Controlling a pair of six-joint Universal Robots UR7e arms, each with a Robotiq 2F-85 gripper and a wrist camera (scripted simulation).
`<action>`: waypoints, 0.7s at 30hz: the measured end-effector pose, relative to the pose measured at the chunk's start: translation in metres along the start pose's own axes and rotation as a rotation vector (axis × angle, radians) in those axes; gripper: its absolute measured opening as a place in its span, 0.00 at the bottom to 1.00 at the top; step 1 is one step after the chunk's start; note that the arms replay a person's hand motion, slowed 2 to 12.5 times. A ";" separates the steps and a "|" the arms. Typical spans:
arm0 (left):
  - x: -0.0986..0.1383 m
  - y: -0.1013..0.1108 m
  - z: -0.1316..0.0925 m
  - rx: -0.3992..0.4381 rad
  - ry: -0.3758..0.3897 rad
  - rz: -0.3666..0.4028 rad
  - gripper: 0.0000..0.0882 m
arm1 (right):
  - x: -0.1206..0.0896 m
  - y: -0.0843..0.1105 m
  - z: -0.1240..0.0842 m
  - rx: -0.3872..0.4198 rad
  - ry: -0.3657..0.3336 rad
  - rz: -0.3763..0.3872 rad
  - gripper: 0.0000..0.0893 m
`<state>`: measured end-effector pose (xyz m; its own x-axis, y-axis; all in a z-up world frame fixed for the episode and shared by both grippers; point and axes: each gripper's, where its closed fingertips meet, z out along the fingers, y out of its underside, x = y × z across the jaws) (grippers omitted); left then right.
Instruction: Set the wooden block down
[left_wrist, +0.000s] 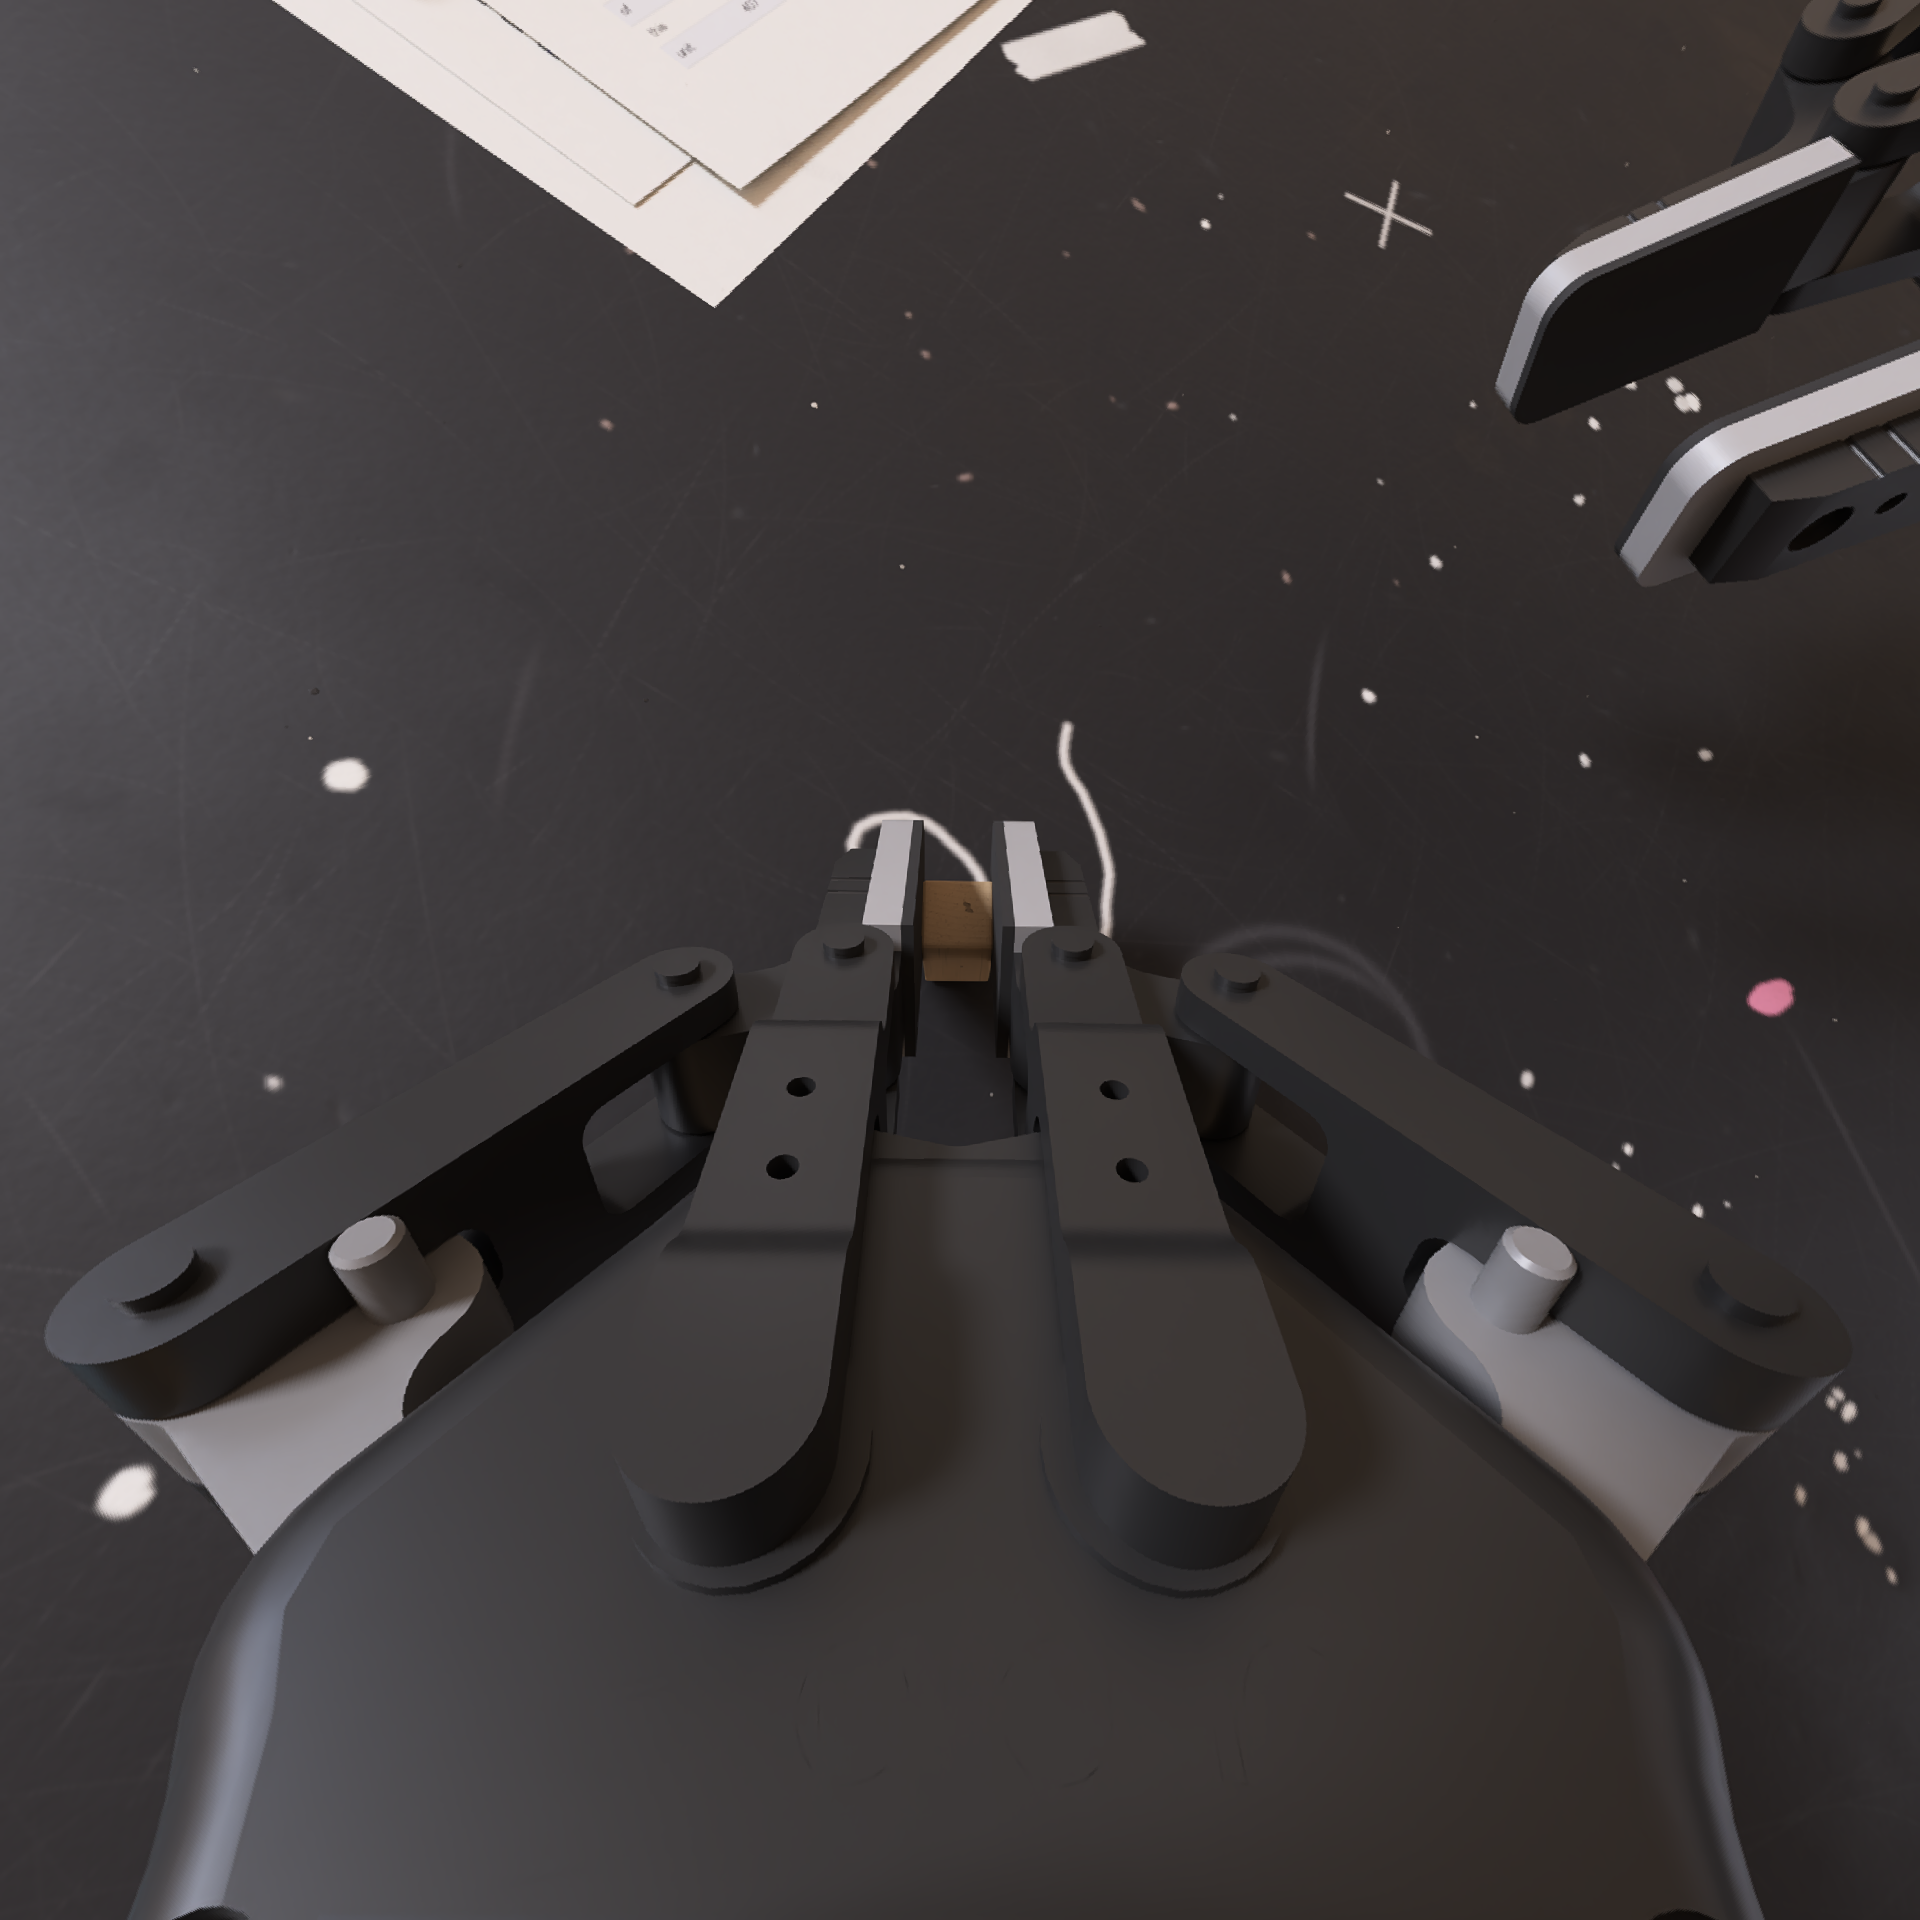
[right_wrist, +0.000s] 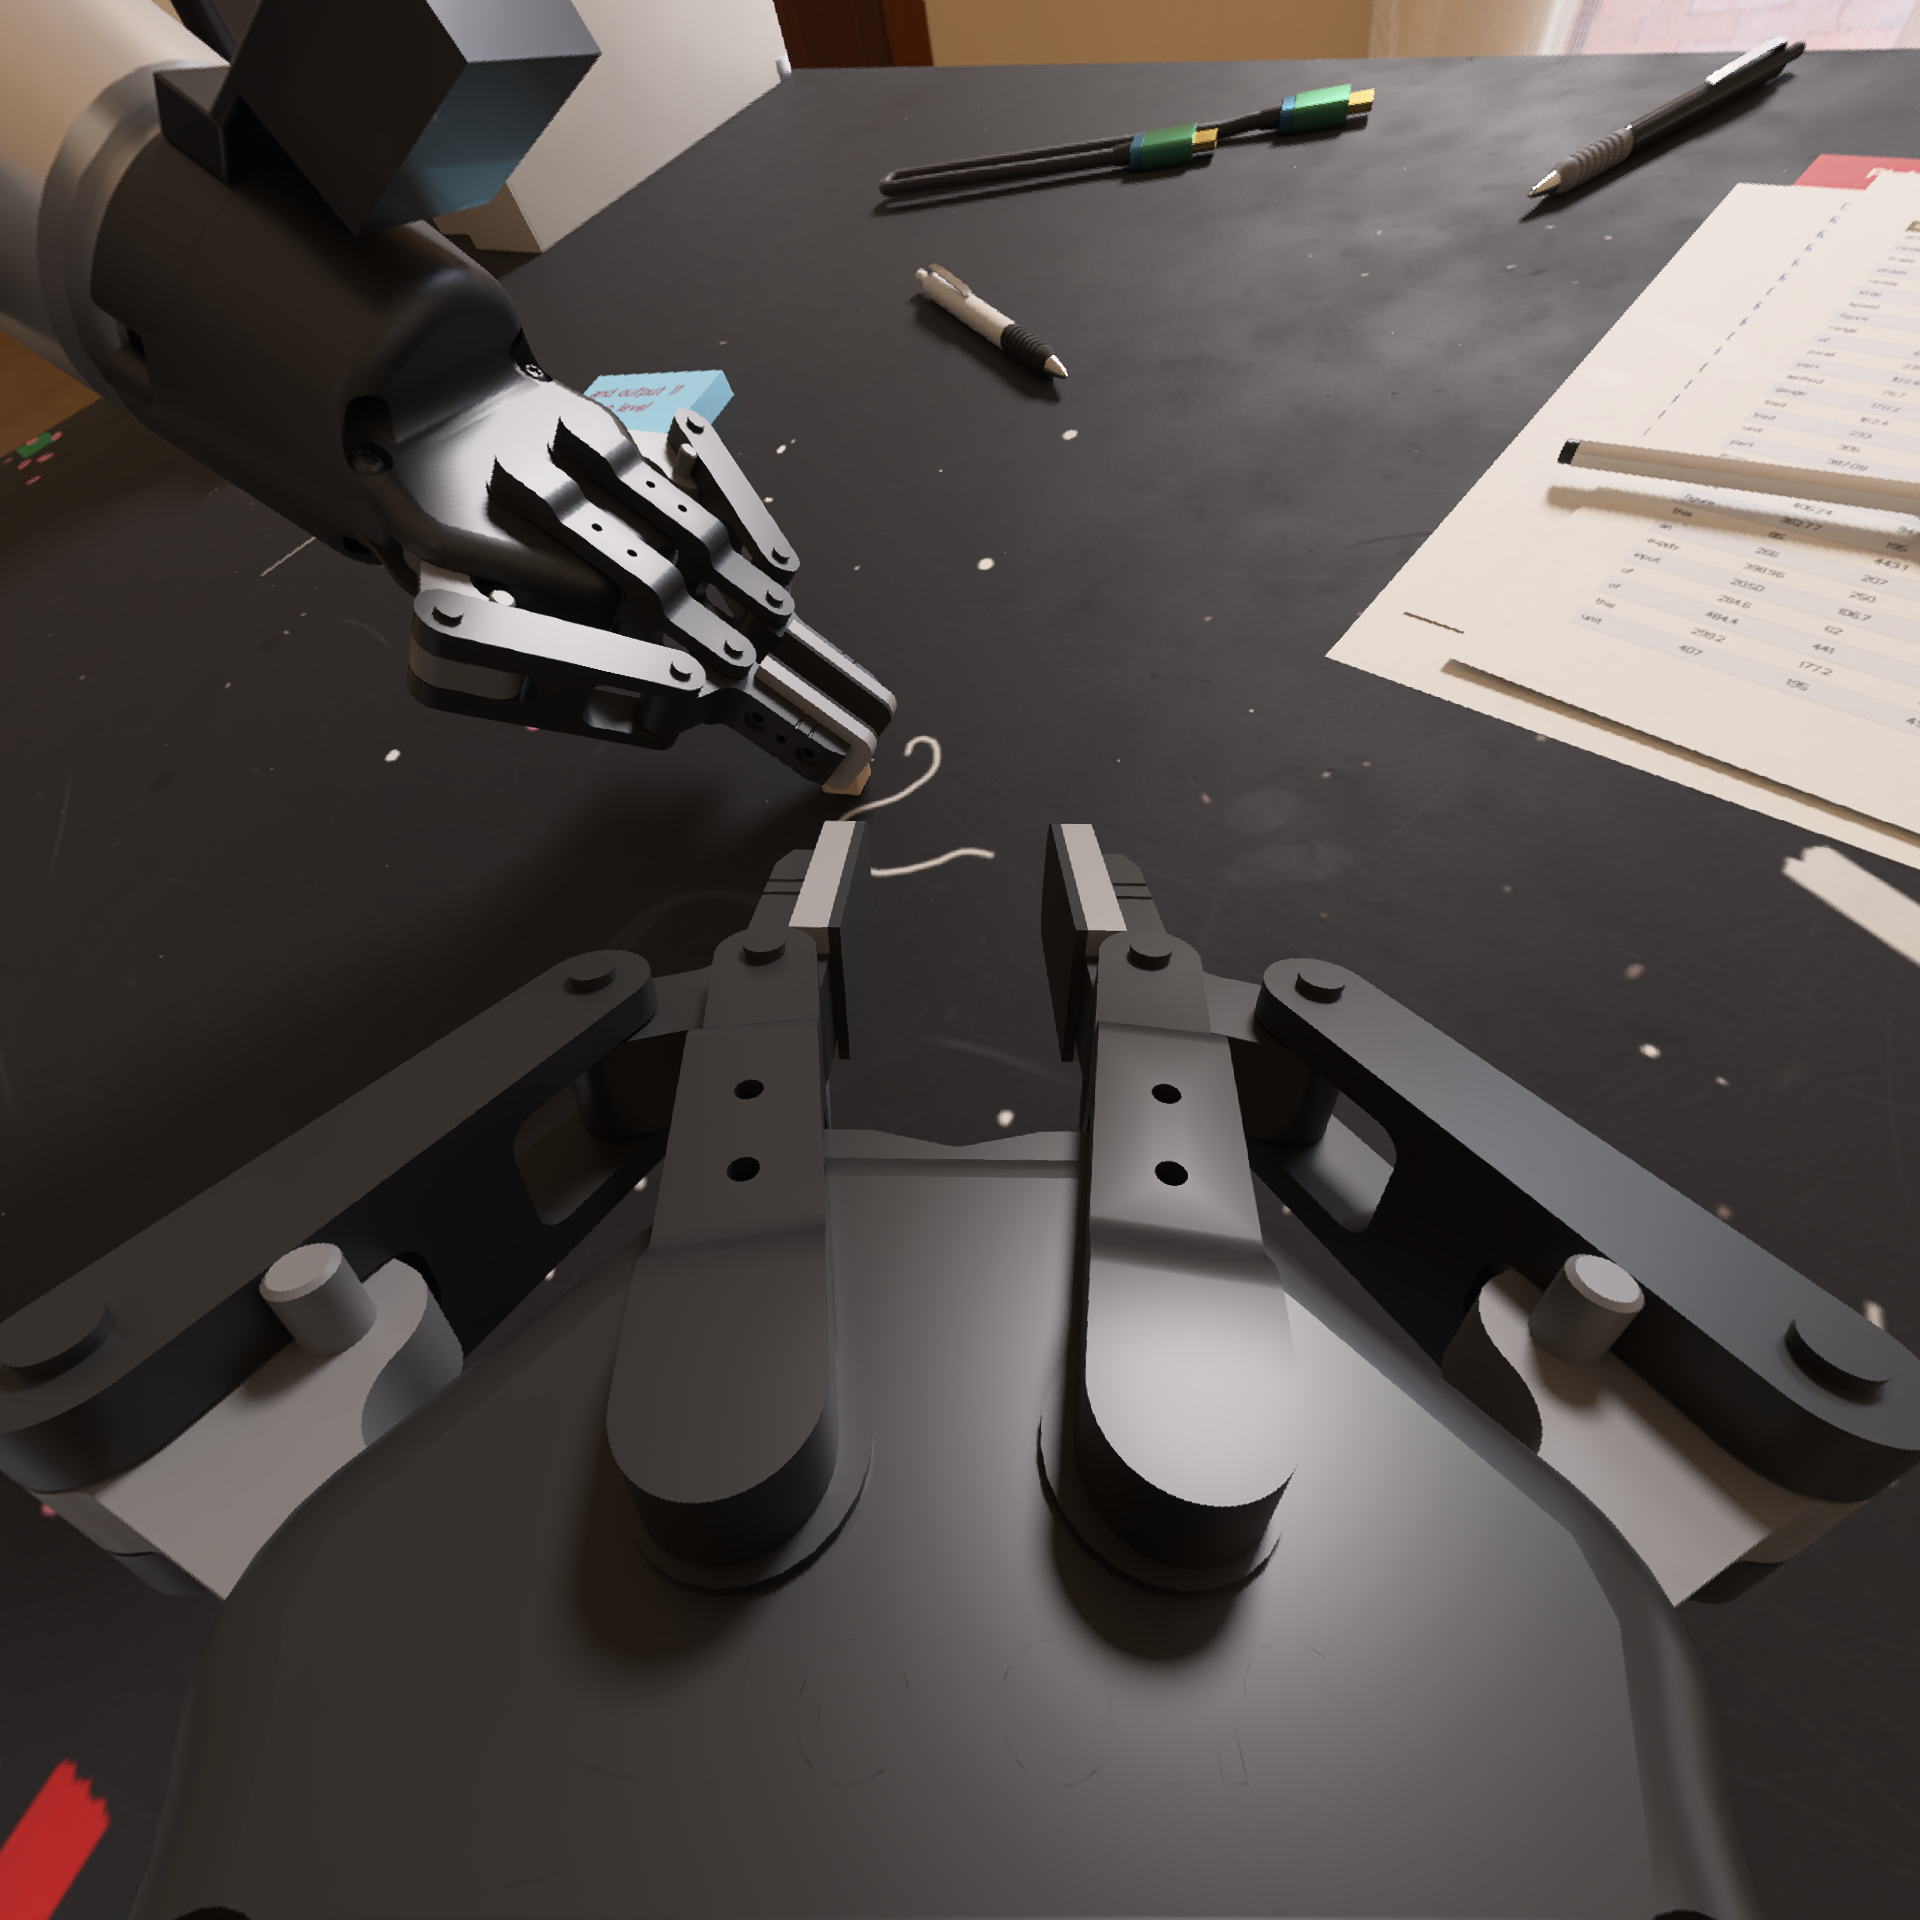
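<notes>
Two grippers sit over my dark, paint-flecked table (left_wrist: 520, 623). Nearest on my left wrist feed, the left gripper (left_wrist: 956, 883) is clamped on the wooden block (left_wrist: 956, 930), a small tan piece pinched between both pads, with a white chalk squiggle (left_wrist: 1086, 821) on the table just past the fingertips. From the right wrist feed, the block's lower corner looks to be at or just above the tabletop; I cannot tell if it touches. My right gripper (right_wrist: 956, 883) hangs with its jaws spread apart and nothing between them, close to the left one. Farther out lie a white pen (right_wrist: 992, 322), printed paper sheets (right_wrist: 1714, 499) to the right, a looped cable (right_wrist: 1122, 145) with green plugs and a dark pencil (right_wrist: 1662, 114).
</notes>
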<state>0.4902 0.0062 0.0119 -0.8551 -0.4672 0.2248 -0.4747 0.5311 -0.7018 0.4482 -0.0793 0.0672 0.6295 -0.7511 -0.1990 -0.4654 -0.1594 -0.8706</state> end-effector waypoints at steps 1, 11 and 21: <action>0.000 0.000 0.000 0.000 0.000 -0.001 0.13 | 0.000 0.000 0.000 0.000 -0.001 0.003 0.34; -0.001 0.000 0.000 0.000 0.003 -0.006 0.13 | 0.001 -0.001 0.000 0.005 -0.009 0.020 0.34; -0.001 0.000 0.000 0.000 -0.001 -0.005 0.13 | 0.001 -0.001 0.000 0.004 -0.012 0.023 0.34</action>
<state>0.4908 0.0068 0.0117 -0.8526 -0.4704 0.2274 -0.4787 0.5288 -0.7009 0.4487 -0.0801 0.0677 0.6264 -0.7466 -0.2241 -0.4771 -0.1398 -0.8677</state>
